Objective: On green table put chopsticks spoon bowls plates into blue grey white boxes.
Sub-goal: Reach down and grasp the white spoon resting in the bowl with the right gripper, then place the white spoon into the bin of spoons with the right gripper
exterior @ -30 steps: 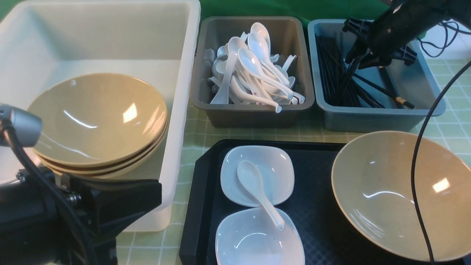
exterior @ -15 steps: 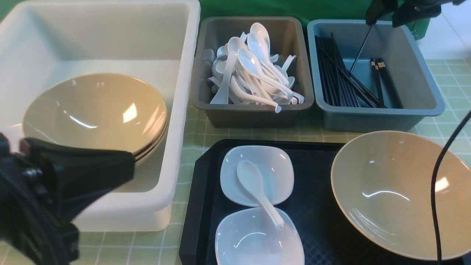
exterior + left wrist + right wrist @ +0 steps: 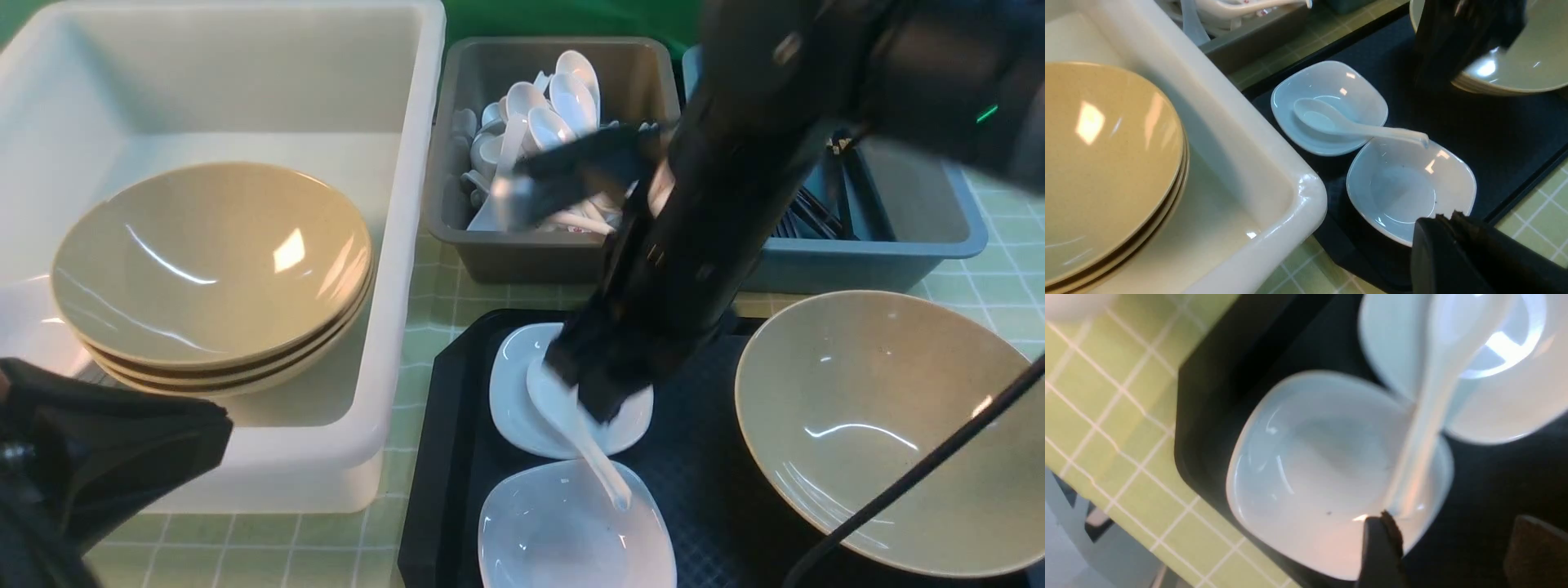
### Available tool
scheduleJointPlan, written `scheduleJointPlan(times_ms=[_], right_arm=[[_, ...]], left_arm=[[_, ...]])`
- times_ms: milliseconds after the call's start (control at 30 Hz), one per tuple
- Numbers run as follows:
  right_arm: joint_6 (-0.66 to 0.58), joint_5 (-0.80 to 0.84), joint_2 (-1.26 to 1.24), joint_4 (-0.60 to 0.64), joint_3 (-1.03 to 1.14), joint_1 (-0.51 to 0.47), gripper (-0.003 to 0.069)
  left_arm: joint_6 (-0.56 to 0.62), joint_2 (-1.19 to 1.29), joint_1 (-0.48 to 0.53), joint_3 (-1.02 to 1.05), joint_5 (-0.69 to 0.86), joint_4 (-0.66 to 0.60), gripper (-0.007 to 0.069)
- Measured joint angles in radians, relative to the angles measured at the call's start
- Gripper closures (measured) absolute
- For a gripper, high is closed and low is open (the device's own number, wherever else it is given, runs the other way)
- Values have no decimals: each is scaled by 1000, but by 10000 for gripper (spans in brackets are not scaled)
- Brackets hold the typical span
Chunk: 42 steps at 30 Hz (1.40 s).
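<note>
Spoon [image 3: 594, 459] bridges two dishes [image 3: 510, 400] on tray [image 3: 702, 498], long axis 11 to 5 o'clock. My right claw [image 3: 596, 396], jaws apart and empty, hangs over its bowl end; handle trails toward 5 o'clock.

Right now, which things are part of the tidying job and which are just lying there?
For the job: spoon, far plate, near plate, loose bowl, stacked bowls, chopsticks, white box, grey box, blue box.

Just there: tray, table.
</note>
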Motion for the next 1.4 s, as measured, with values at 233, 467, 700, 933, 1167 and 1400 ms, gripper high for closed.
scheduleJointPlan(times_ms=[233,467,700,933,1167,1400], right_arm=[[73,-14,133,13,7,7,253],[90,-8,215,19,7,7,258],[63,26,222,26,1,2,441],[33,28,165,31,-45,-30,529],[-8,26,87,35,-170,-83,529],[74,-168,92,45,-293,-191,529]], left_arm=[[0,-60,-1,0,2,-1,625],[1,-66,-1,0,6,-11,625],[1,-66,-1,0,7,-31,625],[1,-66,-1,0,5,-31,625],[1,-66,-1,0,-31,-31,625],[1,-66,-1,0,-58,-33,625]])
